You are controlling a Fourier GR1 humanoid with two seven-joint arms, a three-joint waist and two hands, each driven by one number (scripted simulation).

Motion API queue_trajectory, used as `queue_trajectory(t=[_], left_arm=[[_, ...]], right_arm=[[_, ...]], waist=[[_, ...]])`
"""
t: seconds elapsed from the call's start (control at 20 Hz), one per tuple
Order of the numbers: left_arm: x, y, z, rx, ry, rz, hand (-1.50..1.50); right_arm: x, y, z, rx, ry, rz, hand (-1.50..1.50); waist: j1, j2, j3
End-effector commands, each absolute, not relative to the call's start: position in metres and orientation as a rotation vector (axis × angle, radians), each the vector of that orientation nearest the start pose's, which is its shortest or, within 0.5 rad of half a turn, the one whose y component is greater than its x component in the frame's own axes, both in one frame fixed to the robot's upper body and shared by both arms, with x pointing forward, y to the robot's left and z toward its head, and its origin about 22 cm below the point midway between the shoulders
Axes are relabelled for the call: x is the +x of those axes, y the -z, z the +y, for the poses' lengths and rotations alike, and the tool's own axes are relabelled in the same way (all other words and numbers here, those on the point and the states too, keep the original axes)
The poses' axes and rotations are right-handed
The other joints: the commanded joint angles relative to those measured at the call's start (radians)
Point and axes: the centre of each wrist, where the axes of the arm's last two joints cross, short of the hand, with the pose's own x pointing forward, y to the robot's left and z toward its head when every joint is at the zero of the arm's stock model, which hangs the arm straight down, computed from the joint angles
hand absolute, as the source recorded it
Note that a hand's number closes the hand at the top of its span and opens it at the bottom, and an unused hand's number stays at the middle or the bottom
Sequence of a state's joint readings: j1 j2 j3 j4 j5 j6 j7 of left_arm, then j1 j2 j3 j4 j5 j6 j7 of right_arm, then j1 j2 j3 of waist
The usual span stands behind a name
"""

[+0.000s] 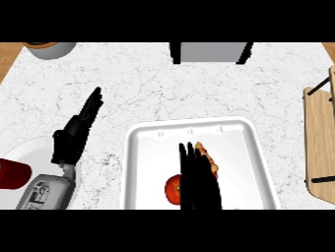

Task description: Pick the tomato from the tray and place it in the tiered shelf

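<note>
A red tomato (173, 190) lies in the white tray (143, 147) near its front edge, partly hidden by my right hand (197, 179). That hand reaches into the tray from below with its fingers straight, lying just right of and over the tomato. A brownish food item (209, 158) shows beside the fingers. The wooden tiered shelf (327, 140) stands at the right edge of the counter. My left hand (76, 133) rests open to the left of the tray, fingers pointing up and away.
A red can (4, 173) sits on a white plate (25, 150) at the lower left. A grey pot (50, 49) stands at the far left corner. A grey appliance (210, 52) with black legs stands at the back centre.
</note>
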State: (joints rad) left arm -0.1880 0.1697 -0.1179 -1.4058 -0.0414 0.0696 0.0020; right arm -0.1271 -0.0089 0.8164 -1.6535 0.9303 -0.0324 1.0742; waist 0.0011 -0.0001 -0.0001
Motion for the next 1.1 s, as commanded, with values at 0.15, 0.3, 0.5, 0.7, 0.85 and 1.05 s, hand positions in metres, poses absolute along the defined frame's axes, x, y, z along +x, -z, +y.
queue_trajectory(t=[0.15,0.3,0.5,0.7,0.85,1.05], left_arm=[[0.271,-0.018,0.238,0.106,0.270,-1.576,0.00],[0.280,-0.009,0.219,0.106,0.264,-1.569,0.00],[0.278,-0.009,0.226,0.105,0.251,-1.583,0.00],[0.282,-0.023,0.220,0.095,0.267,-1.572,0.00],[0.275,-0.014,0.229,0.113,0.259,-1.566,0.00],[0.286,0.000,0.237,0.108,0.267,-1.583,0.00]], right_arm=[[0.186,-0.025,-0.034,-0.721,-0.867,-0.951,-1.50],[0.182,-0.011,-0.046,-0.687,-0.885,-0.935,-1.50],[0.181,-0.012,-0.036,-0.694,-0.948,-0.925,1.50],[0.189,-0.005,-0.045,-0.735,-1.043,-0.944,1.50],[0.182,-0.008,-0.049,-0.775,-1.013,-0.984,1.50],[0.178,-0.016,-0.027,-0.764,-0.997,-1.027,1.50]], waist=[[0.008,-0.001,0.000],[-0.001,0.000,0.000],[0.001,0.000,0.000],[0.000,0.000,0.000],[-0.001,-0.001,0.000],[0.000,0.000,0.000]])
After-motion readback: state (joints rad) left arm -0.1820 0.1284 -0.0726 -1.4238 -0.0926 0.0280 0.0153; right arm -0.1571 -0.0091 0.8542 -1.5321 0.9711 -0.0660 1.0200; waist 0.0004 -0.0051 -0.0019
